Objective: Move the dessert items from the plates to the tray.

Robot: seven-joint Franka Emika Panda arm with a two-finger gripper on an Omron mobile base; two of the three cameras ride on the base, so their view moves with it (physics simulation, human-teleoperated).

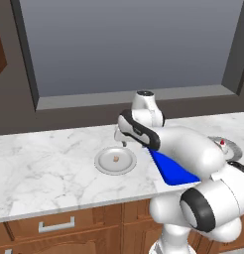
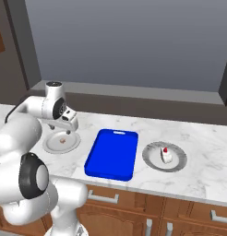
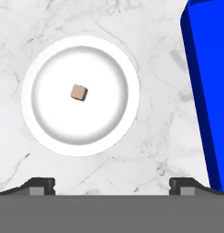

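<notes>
The gripper (image 3: 112,184) is held wide open and empty above the counter (image 3: 145,150), short of the near plate (image 3: 34,123). The approach to the first pickup appears to be in hand. The tan-brown morsel (image 3: 79,93) lies at that plate's centre; the jaws must next be centred over it and lowered. The blue tray (image 2: 111,154) lies just beside; beyond it, the red-topped morsel (image 2: 165,155) sits on the second plate (image 2: 152,162).

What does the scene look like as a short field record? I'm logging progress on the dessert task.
gripper: open, above the left plate, holding nothing
left plate: on the marble counter, left of the tray
tan-brown dessert: lying in the middle of the left plate
tray: blue, between the plates, nothing on it
right plate: right of the tray
red-topped dessert: on the right plate
progress: neither dessert moved yet
</notes>
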